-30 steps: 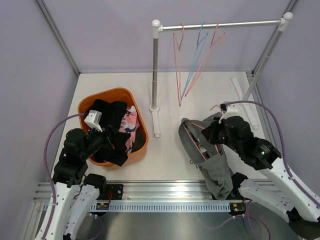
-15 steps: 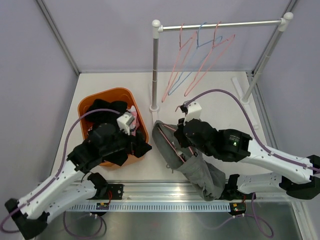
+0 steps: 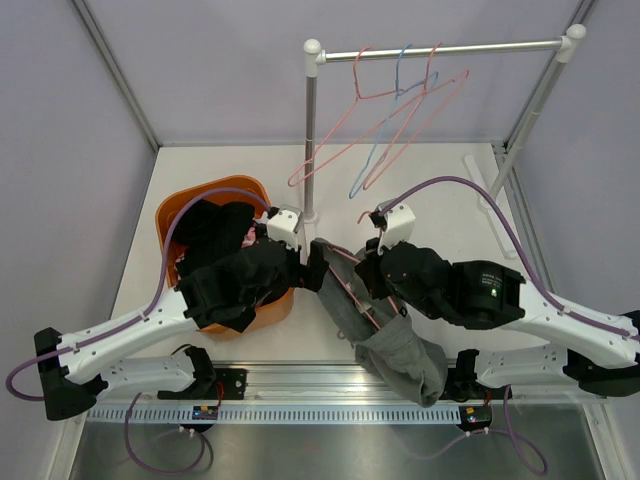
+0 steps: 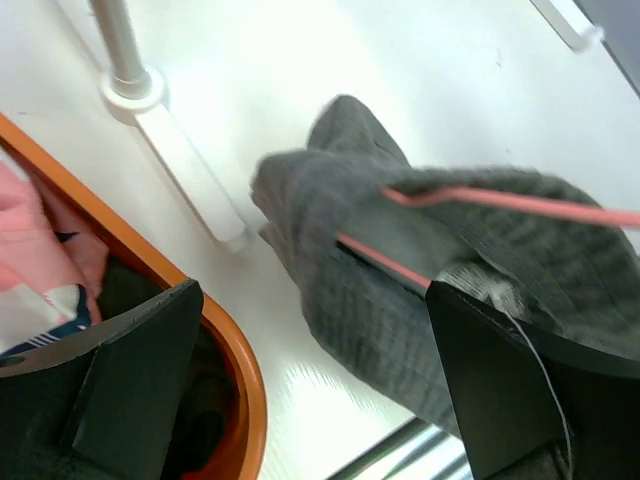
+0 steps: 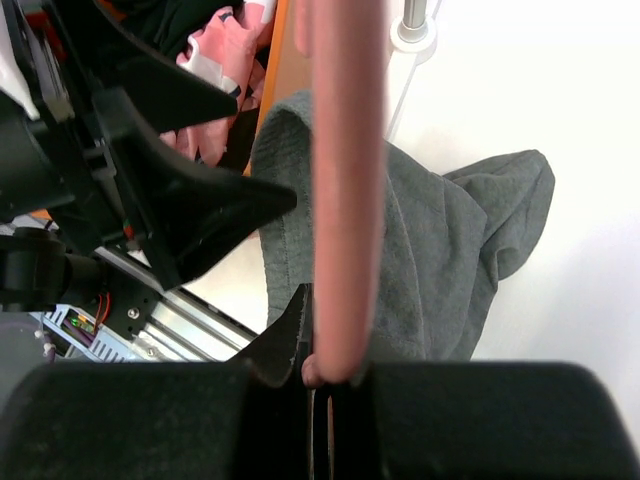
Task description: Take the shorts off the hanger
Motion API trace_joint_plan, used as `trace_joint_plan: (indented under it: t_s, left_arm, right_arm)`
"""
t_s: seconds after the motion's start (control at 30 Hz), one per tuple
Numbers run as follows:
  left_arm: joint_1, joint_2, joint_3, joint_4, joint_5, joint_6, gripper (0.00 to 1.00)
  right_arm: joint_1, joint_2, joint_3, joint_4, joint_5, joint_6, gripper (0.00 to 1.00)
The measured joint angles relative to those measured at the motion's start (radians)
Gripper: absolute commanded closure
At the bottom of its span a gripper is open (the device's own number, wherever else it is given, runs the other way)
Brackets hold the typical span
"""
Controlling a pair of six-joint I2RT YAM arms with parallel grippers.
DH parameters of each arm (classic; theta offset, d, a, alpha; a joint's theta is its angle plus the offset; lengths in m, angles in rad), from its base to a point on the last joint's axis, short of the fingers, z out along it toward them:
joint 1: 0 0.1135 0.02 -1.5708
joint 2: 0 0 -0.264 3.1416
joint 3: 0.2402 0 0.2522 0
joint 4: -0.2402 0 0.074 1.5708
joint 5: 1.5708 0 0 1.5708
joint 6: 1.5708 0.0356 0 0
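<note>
Grey shorts (image 3: 388, 338) hang on a pink wire hanger (image 3: 349, 289) over the near middle of the white table (image 3: 220, 160), just right of the orange basket (image 3: 215, 185). Their far left end rises toward the basket, while the other end sags down over the metal rail (image 3: 330, 412) at the near edge.

The right gripper (image 5: 327, 378) is clenched on the hanger wire, which the right wrist view shows running straight up from between its fingers, with grey cloth draped on both sides.

The left gripper (image 4: 312, 300) reaches across from the basket with its fingers spread wide and grasps nothing. In the left wrist view the bunched left end of the shorts and the hanger wire sit between and beyond the two fingers; whether either finger touches the cloth cannot be told.

Inside the basket lie black shorts (image 3: 210, 228) and pink shorts with a navy-and-white print (image 4: 30, 250).

At the far side stands a clothes rack (image 3: 311, 130), with bare pink hangers (image 3: 350, 150) and a blue hanger (image 3: 383, 152) tilted on its bar.
</note>
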Motion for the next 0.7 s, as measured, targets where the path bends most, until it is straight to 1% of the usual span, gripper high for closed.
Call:
trace_joint_plan:
  t_s: [0.07,0.1,0.27,0.3,0.37,0.4,0.47,0.53,0.63,0.7]
  left_arm:
    - [0.0,0.013,0.01,0.005,-0.037,0.001,0.01]
    - [0.0,0.023,0.014,0.01,-0.053,0.003,0.03]
    - [0.0,0.073,0.032,0.027,-0.085,0.005,0.47]
    - [0.0,0.086,0.039,0.027,-0.089,0.007,0.62]
    - [0.0,0.109,0.05,0.027,-0.091,0.007,0.74]
    - [-0.002,0.117,0.055,0.027,-0.091,0.006,0.87]
    - [-0.002,0.131,0.067,0.027,-0.095,0.004,0.95]
    - [-0.005,0.137,0.077,0.023,-0.108,0.003,1.0]
    - [-0.006,0.153,0.113,-0.005,-0.159,-0.002,1.0]
    - [0.001,0.19,0.17,-0.038,-0.203,-0.01,1.0]
  right_arm:
    - [0.007,-0.006,0.002,-0.01,0.005,0.0,1.0]
    - [0.01,-0.011,0.003,-0.014,0.006,0.0,1.0]
    - [0.016,-0.045,0.003,-0.019,0.01,0.0,1.0]
    - [0.016,-0.052,0.003,-0.023,0.013,0.0,1.0]
    - [0.016,-0.065,0.003,-0.029,0.016,-0.001,1.0]
    - [0.016,-0.069,0.002,-0.031,0.017,-0.002,1.0]
    - [0.016,-0.074,0.002,-0.032,0.02,-0.002,1.0]
    - [0.016,-0.076,0.002,-0.032,0.024,-0.004,1.0]
    - [0.017,-0.077,0.001,-0.027,0.02,-0.011,1.0]
    - [0.022,-0.08,-0.002,-0.014,0.008,-0.023,1.0]
